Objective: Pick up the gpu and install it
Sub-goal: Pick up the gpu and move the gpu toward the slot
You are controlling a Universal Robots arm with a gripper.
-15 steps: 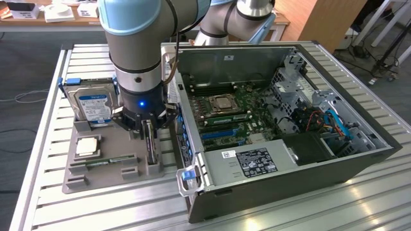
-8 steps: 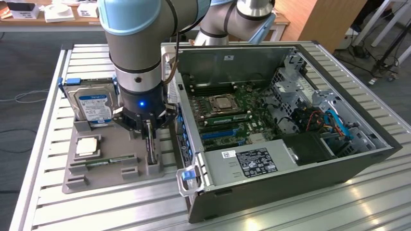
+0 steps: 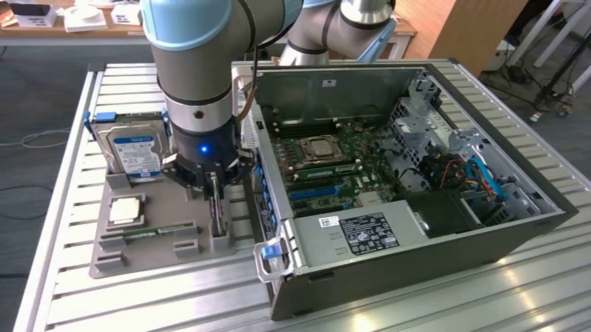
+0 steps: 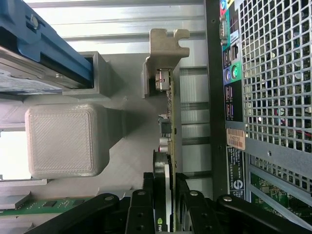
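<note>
gpu (image 3: 217, 220) stands on edge in grey holder (image 3: 138, 259), 9 o'clock of PC case (image 3: 416, 270). gripper (image 3: 213, 190) straddles its top edge, can't tell if clamped. Looks light, stiff, fragile: hold by board edge

I'm looking at a grey printed tray (image 3: 157, 259) on the slatted metal table (image 3: 69, 228). It holds a blue-label hard drive (image 3: 135, 153) standing upright, with a CPU (image 3: 124, 210) lying flat and a RAM stick (image 3: 152, 234) on edge. Open PC case (image 3: 416, 270) sits just beside it.
</note>
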